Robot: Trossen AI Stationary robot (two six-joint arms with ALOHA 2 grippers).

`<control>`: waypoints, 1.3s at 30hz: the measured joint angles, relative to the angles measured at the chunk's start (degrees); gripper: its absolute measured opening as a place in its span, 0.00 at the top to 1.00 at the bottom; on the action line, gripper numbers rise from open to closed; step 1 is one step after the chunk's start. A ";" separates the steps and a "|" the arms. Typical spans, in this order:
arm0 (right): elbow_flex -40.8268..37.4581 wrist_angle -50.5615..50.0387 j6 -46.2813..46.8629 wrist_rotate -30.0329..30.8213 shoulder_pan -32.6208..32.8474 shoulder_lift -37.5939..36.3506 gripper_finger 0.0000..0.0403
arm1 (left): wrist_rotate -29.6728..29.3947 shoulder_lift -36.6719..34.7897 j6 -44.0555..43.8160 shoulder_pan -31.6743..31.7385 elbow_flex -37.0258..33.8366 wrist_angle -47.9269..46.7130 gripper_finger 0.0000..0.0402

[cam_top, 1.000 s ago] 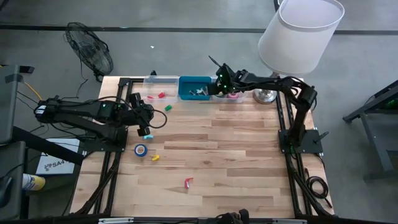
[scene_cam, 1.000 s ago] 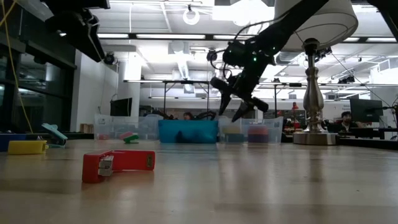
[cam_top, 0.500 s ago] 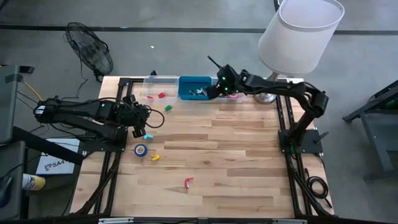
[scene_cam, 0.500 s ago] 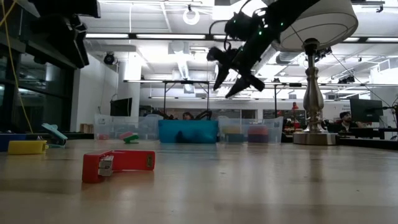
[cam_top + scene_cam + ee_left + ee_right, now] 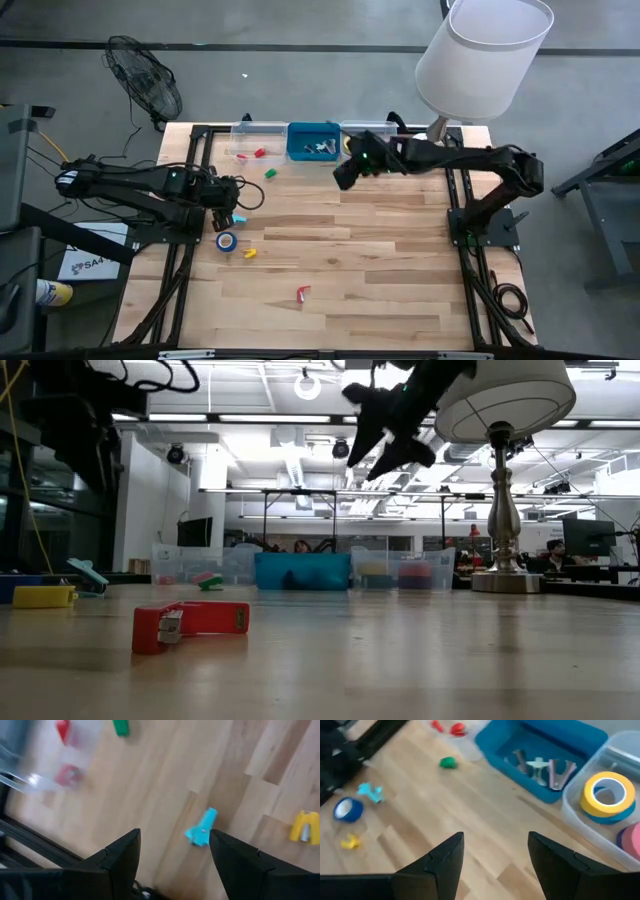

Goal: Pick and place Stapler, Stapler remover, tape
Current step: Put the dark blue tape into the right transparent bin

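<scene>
Seen from above, left to right. Left hand well above the surface at its 9 o'clock edge, fingers apart, nothing between them. Small cyan stapler remover just beside that hand, toward 3 o'clock of it; in the left wrist view the same cyan piece sits between the two dark fingers, long axis running slantwise across the gap. Blue tape roll a little further toward 6 o'clock, flat on the wood; small yellow piece next to it. Red stapler well apart, toward 6 o'clock of the surface. Likely next pick: the cyan remover, left arm far nearer.

Right hand raised near the blue bin at 12 o'clock, fingers apart, empty. Right wrist view best shows inside the clear tray: a yellow-and-blue tape roll and a pink one at its edge. Low view alone shows the right hand's height above the wood.
</scene>
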 joint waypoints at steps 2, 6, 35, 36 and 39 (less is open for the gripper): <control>0.00 -1.44 -0.75 1.92 2.58 -1.18 0.47 | 1.75 0.00 -1.64 0.00 -0.66 0.02 0.42; 0.00 -3.97 -1.68 6.16 7.51 -2.44 0.48 | 4.65 0.00 -3.75 -0.04 -2.12 0.15 0.42; 0.02 -5.61 -7.03 13.22 24.00 -2.57 0.47 | 15.83 11.83 -0.74 -23.97 -5.83 5.76 0.42; 0.02 -5.57 -7.02 13.24 24.18 -2.57 0.47 | 15.36 13.22 -0.76 -24.34 -5.83 6.40 0.42; 0.02 -5.55 -6.93 13.14 24.57 -2.55 0.48 | 15.13 17.01 -0.77 -25.10 -5.83 7.10 0.42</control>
